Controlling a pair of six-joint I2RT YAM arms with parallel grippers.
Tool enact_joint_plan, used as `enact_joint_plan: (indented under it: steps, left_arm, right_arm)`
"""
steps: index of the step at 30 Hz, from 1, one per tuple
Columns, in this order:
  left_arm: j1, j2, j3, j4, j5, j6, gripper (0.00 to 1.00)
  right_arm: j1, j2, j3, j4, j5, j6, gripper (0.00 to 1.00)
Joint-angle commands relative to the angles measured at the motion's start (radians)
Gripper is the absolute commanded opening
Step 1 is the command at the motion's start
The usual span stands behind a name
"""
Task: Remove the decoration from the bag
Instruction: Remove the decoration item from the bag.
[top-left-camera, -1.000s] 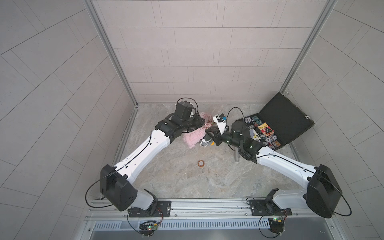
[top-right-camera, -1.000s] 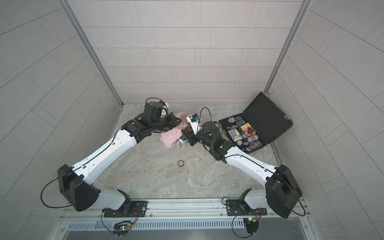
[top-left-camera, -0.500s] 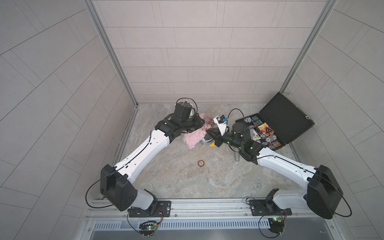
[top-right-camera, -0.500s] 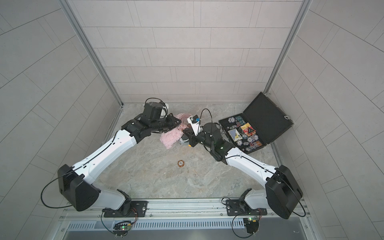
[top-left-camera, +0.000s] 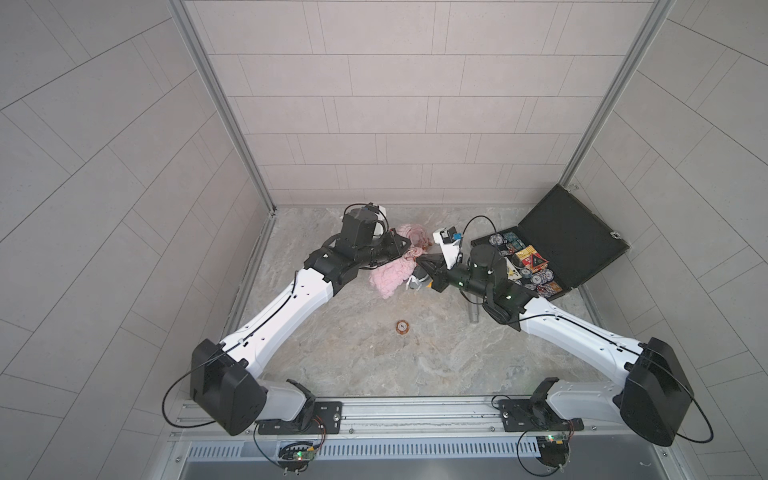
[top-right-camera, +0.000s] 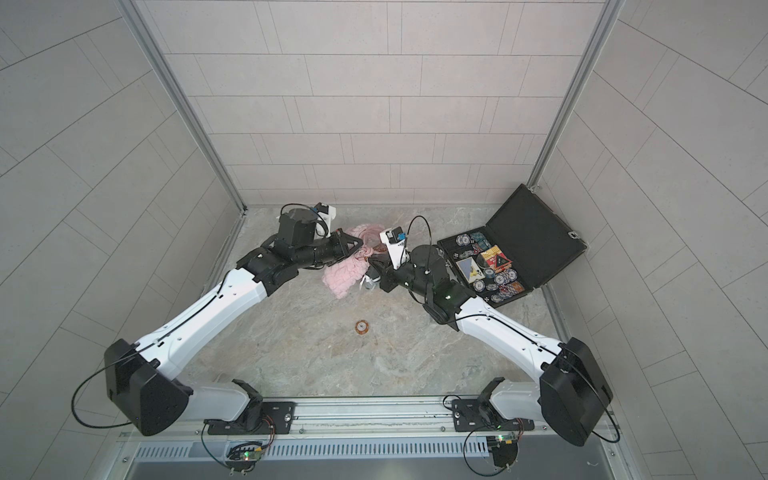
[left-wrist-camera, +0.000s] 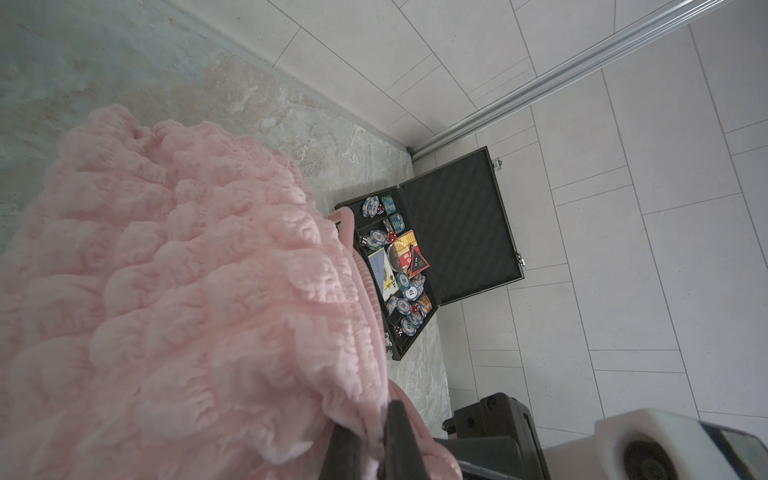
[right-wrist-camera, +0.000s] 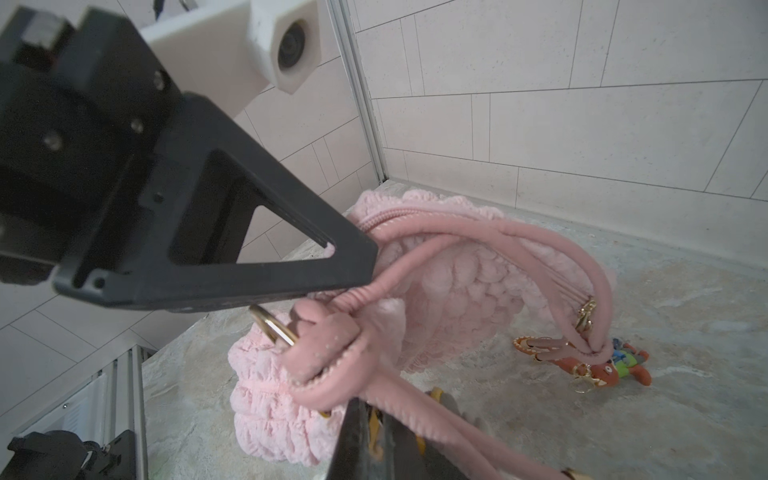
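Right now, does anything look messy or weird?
Yes. The bag slumps crumpled, its strap looped and tangled. A small coppery round thing lies alone mid-table, apart from the rest. Chips in the open black case look jumbled.

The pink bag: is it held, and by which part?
Yes: the left gripper pinches the bag at one end of its top edge. The right gripper grips a yellow charm.

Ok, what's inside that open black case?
Poker chips, a red card deck, a blue one and dice fill the black case. Anything beneath them is covered.
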Motion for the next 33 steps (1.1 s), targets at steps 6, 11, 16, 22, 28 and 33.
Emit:
enact_joint_plan:
  steps: [6,11,16,22,28,33]
  left_arm:
    - [0.002,-0.048,-0.051,0.141,0.059,0.074,0.0]
    - [-0.003,-0.063,-0.096,0.184,0.051,0.107,0.0]
    - [-0.019,-0.063,-0.121,0.221,0.048,0.141,0.0]
    - [-0.031,-0.068,-0.152,0.244,0.047,0.169,0.0]
    - [-0.046,-0.071,-0.181,0.252,0.024,0.216,0.0]
    - [-0.046,-0.077,-0.203,0.262,0.01,0.226,0.0]
  right_arm:
    - [-0.013,-0.024,0.051,-0.041,0.044,0.126,0.01]
    - [-0.016,-0.018,0.087,-0.088,0.069,0.205,0.01]
    - [-0.018,-0.018,0.1,-0.097,0.102,0.29,0.01]
    - [-0.018,-0.016,0.114,-0.107,0.127,0.357,0.02]
    - [-0.019,-0.021,0.084,-0.011,0.134,0.487,0.02]
    - [-0.02,-0.03,0.073,0.047,0.128,0.561,0.02]
